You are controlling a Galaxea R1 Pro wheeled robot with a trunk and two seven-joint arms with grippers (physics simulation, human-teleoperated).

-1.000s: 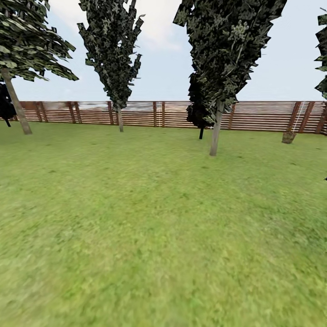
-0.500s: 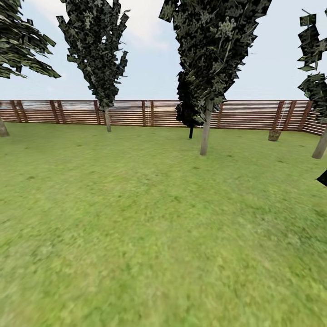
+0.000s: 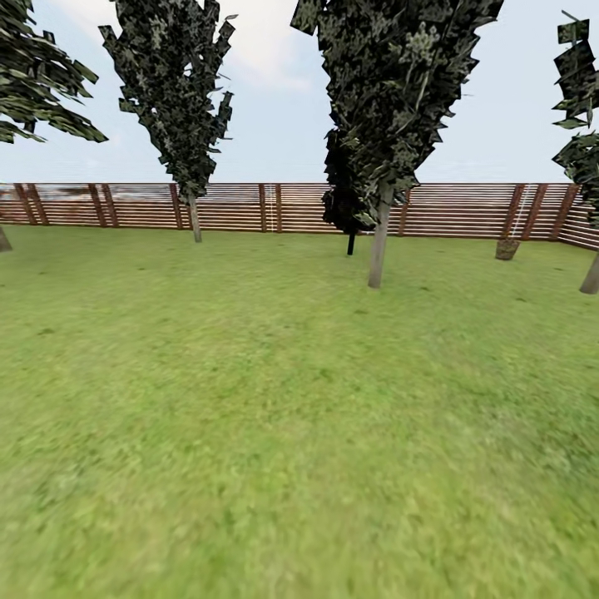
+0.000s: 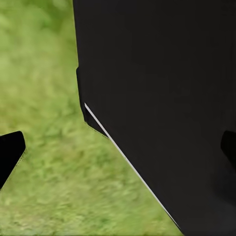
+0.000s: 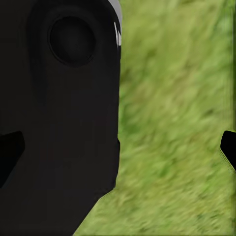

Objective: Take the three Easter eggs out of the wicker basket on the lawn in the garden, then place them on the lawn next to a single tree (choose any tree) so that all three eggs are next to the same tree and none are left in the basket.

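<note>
The lawn [image 3: 283,416] spreads wide and green ahead of me in the head view. The nearest tree [image 3: 378,249] stands mid-distance, its thin grey trunk under a dark jagged crown. A small brown shape that looks like the wicker basket [image 3: 506,248] sits far off by the fence; the Easter eggs are out of view. My left gripper [image 4: 118,150] is open above grass, beside a black part of the robot's body. My right gripper [image 5: 118,152] is open too, with nothing held.
A dark brown slatted fence [image 3: 466,210] closes the garden at the back. More trees stand at the back left [image 3: 194,218], at the right edge [image 3: 591,274] and at the left edge [image 3: 4,240]. A darker tree [image 3: 350,237] stands behind the nearest one.
The head view swung right, so trees and fence slid left in the picture, then it nearly settled. A tree trunk has come into view at the right edge.
</note>
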